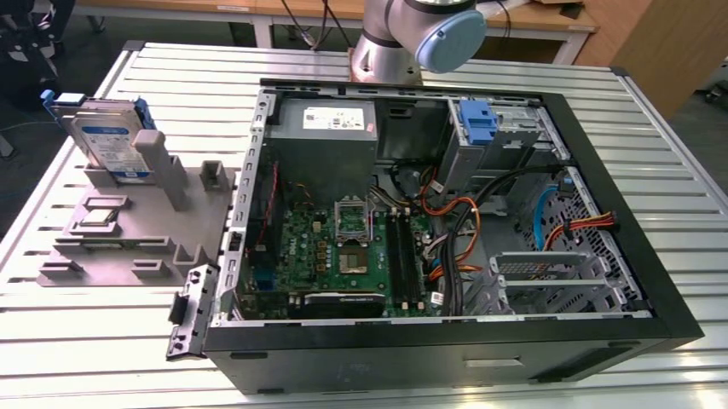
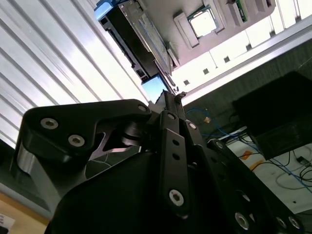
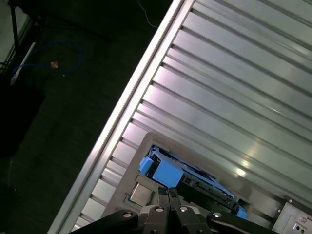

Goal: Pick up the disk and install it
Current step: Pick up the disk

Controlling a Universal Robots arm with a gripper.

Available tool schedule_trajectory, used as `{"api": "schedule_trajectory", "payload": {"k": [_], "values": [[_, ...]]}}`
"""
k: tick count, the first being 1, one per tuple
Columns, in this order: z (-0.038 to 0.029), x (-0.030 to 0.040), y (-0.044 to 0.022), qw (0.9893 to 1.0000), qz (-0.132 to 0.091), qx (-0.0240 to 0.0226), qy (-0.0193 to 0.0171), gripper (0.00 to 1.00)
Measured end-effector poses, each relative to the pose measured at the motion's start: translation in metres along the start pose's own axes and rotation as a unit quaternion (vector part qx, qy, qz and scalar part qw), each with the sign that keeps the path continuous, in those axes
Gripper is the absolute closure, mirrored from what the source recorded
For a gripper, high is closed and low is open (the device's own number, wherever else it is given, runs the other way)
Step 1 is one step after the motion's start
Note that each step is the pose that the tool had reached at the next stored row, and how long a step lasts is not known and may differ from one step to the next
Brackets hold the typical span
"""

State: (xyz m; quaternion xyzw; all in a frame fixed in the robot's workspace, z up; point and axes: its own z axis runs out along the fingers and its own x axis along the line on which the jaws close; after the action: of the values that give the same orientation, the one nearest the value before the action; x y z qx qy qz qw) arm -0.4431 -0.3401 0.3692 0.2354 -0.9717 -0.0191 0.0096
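above the upright disk, the narrow, empty end effector could strike its edge unless widened.

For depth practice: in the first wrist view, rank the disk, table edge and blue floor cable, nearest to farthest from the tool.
1. disk, just beyond the tool.
2. table edge, past the disk.
3. blue cable, on the floor.
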Motion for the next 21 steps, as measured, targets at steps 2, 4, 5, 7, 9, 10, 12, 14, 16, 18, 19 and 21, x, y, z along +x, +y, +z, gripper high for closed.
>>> {"api": "schedule_trajectory", "payload": {"k": [2,4,5,7,9,10,12,14,16,18,19,21], "values": [[0.0000,0.0000,0.0000,1.0000,-0.007,0.0001,0.0003,0.90],[0.0000,0.0000,0.0000,0.9999,-0.013,0.0001,0.0005,0.90],[0.0000,0.0000,0.0000,0.9999,-0.016,0.0002,0.0007,0.90],[0.0000,0.0000,0.0000,0.9998,-0.021,0.0002,0.0009,0.90],[0.0000,0.0000,0.0000,0.9996,-0.027,0.0003,0.0011,0.90],[0.0000,0.0000,0.0000,0.9996,-0.029,0.0003,0.0012,0.90],[0.0000,0.0000,0.0000,0.9994,-0.034,0.0003,0.0014,0.90],[0.0000,0.0000,0.0000,0.9993,-0.039,0.0004,0.0016,0.90],[0.0000,0.0000,0.0000,0.9991,-0.043,0.0004,0.0018,0.90],[0.0000,0.0000,0.0000,0.9989,-0.048,0.0005,0.0020,0.90],[0.0000,0.0000,0.0000,0.9987,-0.050,0.0005,0.0021,0.90],[0.0000,0.0000,0.0000,0.9985,-0.055,0.0005,0.0023,0.90]]}}
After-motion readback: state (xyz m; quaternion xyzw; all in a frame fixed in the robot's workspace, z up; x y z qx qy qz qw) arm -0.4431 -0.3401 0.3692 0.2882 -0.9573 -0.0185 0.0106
